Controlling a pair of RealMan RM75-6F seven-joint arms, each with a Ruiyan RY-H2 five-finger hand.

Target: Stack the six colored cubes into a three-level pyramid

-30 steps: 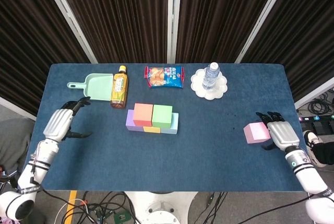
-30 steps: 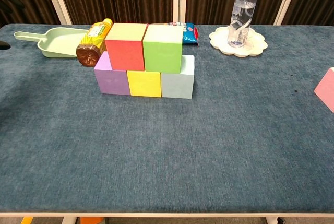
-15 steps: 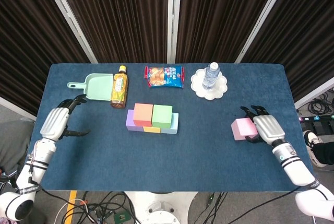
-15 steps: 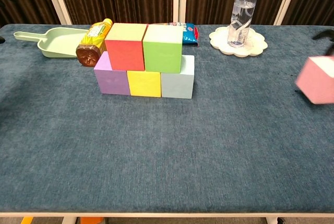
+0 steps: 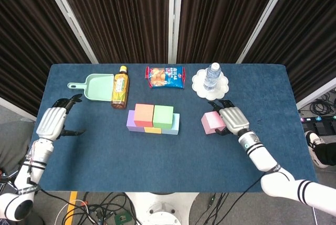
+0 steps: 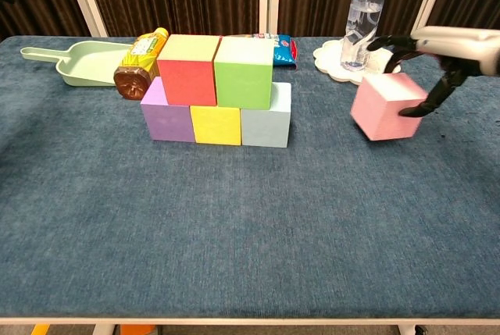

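My right hand (image 6: 426, 65) has the pink cube (image 6: 386, 106) clamped between thumb and fingers, tilted and clear of the blue table (image 5: 105, 157), to the right of the stack and just in front of the white plate (image 5: 197, 83). The stack sits near the middle: a purple cube (image 6: 166, 112), a yellow cube (image 6: 216, 125) and a pale blue cube (image 6: 266, 118) touching in a row, with a red cube (image 6: 187, 69) and a green cube (image 6: 243, 73) side by side on top of them. My left hand (image 5: 51, 122) is off at the table's left edge, holding nothing, its fingers apart. Along the back I see a mint dustpan (image 5: 94, 86), a tea bottle (image 5: 120, 86) lying beside it whose green and yellow label I cannot read, a snack bag (image 5: 165, 76) in red and blue with print too small to make out, and a clear water bottle (image 6: 361, 19) upright on the plate.
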